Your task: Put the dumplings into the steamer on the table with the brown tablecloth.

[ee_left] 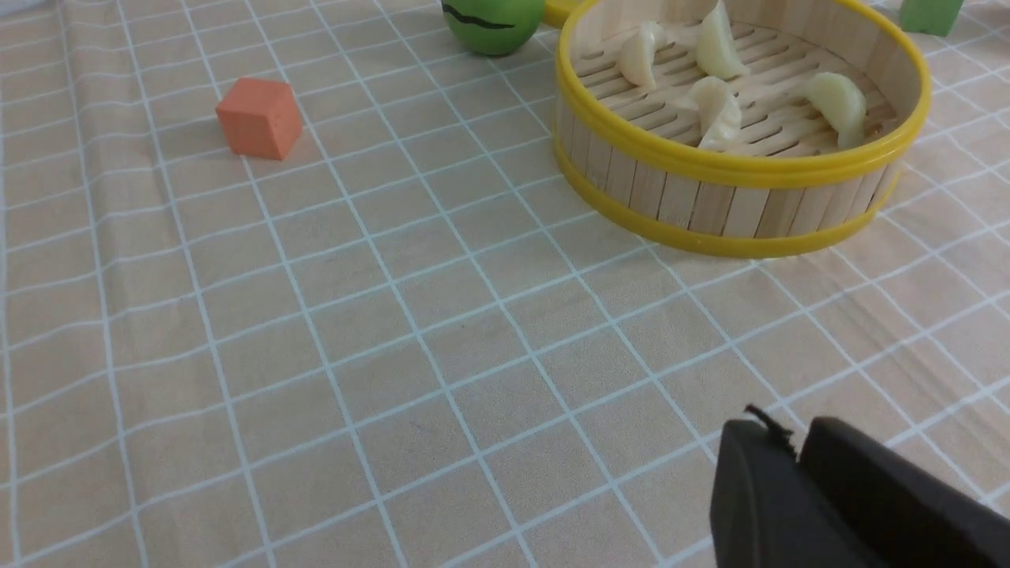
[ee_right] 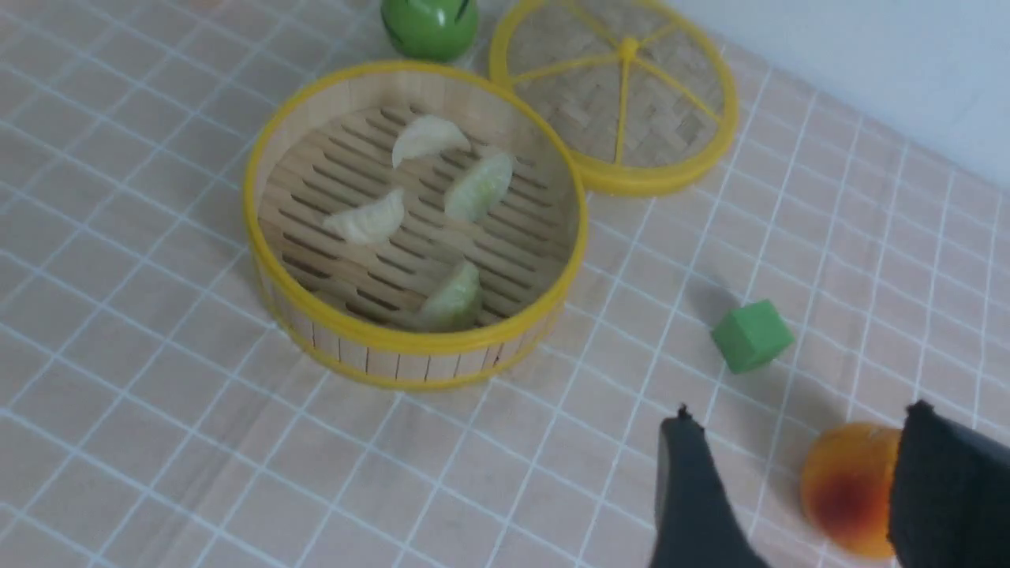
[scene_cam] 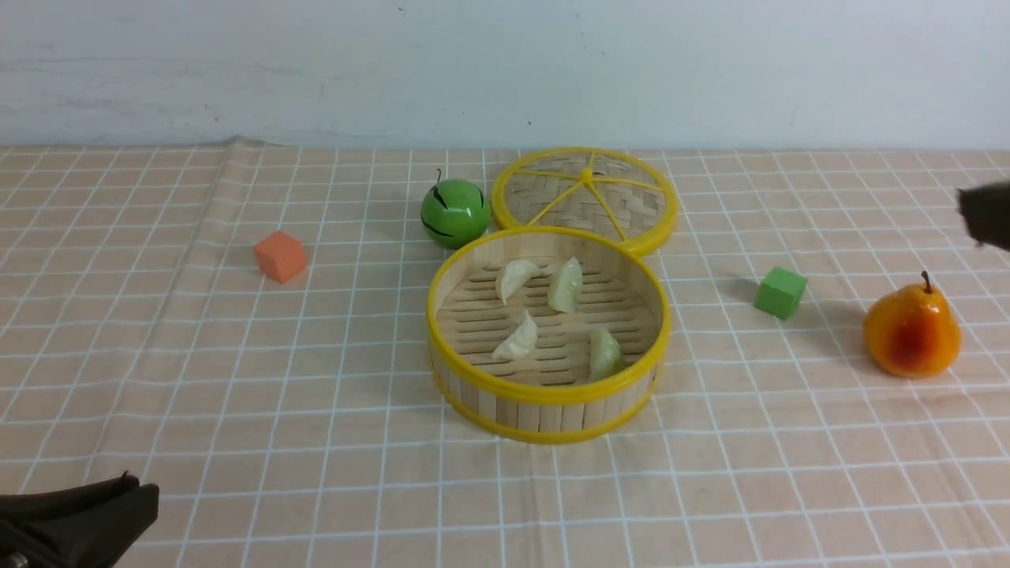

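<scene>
The steamer (scene_cam: 548, 398), a round bamboo basket with yellow rims, stands mid-table on the brown tablecloth (scene_cam: 316, 394). Several dumplings lie on its slatted base: creamy white ones (scene_cam: 517, 278) (scene_cam: 518, 339) and pale greenish ones (scene_cam: 566, 285) (scene_cam: 604, 353). In the right wrist view they also show inside the steamer (ee_right: 394, 347). My left gripper (ee_left: 793, 442) is shut and empty, well above the front left of the table (scene_cam: 146, 497). My right gripper (ee_right: 801, 414) is open and empty, and shows as a dark blur at the far right edge (scene_cam: 986, 213), above the cloth.
The woven lid (scene_cam: 584, 193) lies flat behind the steamer, touching it. A green round fruit (scene_cam: 454, 211) sits next to the lid. An orange cube (scene_cam: 279, 255) is at the left, a green cube (scene_cam: 779, 292) and an orange pear (scene_cam: 911, 331) at the right.
</scene>
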{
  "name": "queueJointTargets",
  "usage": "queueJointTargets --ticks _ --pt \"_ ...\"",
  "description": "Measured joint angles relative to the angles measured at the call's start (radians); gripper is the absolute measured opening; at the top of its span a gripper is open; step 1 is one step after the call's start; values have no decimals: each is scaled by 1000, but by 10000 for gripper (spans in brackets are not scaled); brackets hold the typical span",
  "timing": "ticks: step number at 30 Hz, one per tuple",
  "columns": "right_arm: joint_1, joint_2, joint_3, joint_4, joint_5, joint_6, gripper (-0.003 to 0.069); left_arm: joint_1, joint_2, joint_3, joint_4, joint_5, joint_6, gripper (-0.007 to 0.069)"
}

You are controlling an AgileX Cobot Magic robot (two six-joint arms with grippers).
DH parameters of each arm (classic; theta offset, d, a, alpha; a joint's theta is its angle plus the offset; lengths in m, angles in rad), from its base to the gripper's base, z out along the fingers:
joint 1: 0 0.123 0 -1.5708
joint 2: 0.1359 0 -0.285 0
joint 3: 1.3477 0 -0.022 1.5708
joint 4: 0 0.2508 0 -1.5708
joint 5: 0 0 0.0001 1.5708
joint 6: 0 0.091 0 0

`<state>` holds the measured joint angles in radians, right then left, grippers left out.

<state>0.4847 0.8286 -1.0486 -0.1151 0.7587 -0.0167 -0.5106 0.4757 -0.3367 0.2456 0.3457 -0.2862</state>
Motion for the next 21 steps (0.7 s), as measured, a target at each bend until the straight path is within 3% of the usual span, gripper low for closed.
queueJointTargets --ticks 2,3,5,9,15,21 --pt "0 -209 238 0 -270 -1 272 0 0 0 0 0 0 74" --pt "0 -225 257 -2 -294 -1 267 0 0 0 0 0 0 74" --pt "0 -441 528 -6 -604 -1 206 0 0 0 0 1 0 74" --pt "0 -705 829 42 -917 -1 95 0 0 0 2 3 0 74" --pt "0 -839 1002 216 -902 -2 -15 0 0 0 3 4 0 74" --pt "0 -839 1023 236 -879 -2 -20 0 0 0 3 5 0 76"
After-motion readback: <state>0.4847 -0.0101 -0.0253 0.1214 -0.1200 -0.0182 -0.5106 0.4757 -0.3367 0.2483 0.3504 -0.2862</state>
